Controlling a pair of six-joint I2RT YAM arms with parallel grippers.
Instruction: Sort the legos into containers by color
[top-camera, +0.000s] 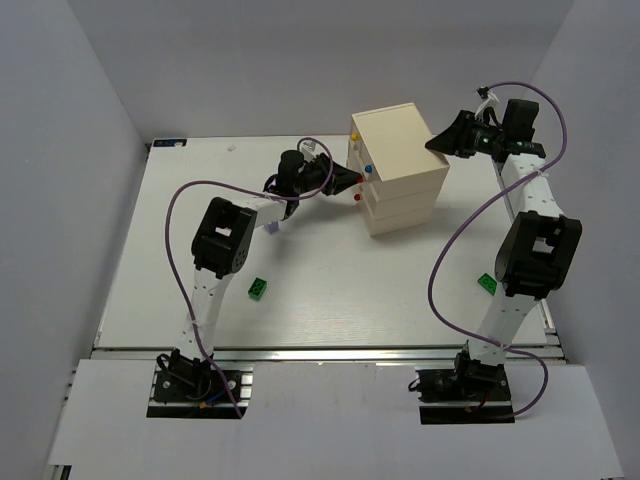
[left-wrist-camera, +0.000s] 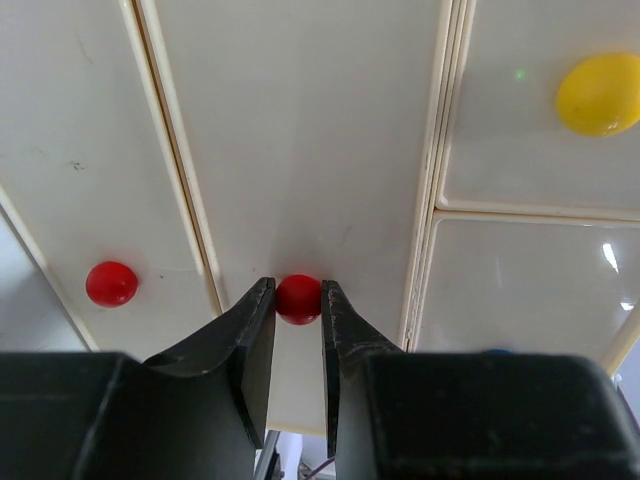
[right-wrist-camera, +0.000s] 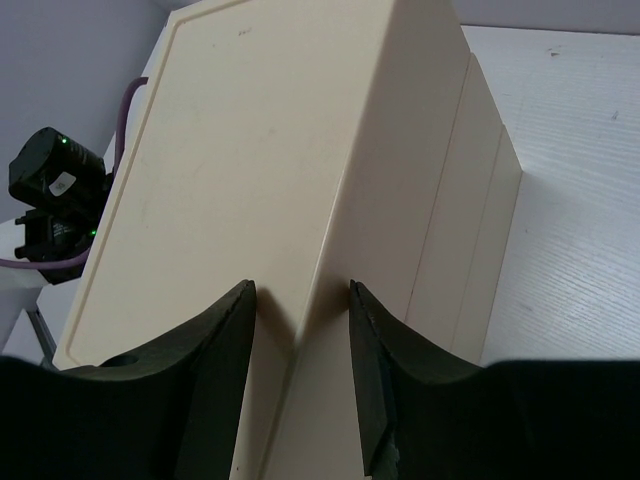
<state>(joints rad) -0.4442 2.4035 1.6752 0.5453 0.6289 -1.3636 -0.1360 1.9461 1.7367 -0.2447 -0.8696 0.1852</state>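
The cream three-tier chest (top-camera: 400, 165) stands at the back middle of the table, drawers shut. My left gripper (top-camera: 350, 182) is at its front face; in the left wrist view the gripper (left-wrist-camera: 298, 290) is shut on a red knob (left-wrist-camera: 298, 300) of a drawer. My right gripper (top-camera: 432, 143) is open with its tips against the chest's top back edge (right-wrist-camera: 300, 290), one finger on each side of the edge. A green lego (top-camera: 258, 288) lies by the left arm. Another green lego (top-camera: 487, 284) lies by the right arm.
A second red knob (left-wrist-camera: 111, 283) and a yellow knob (left-wrist-camera: 599, 94) show on the chest front. A small pale purple piece (top-camera: 270, 228) lies under the left arm. Purple cables loop over both arms. White walls close in the table.
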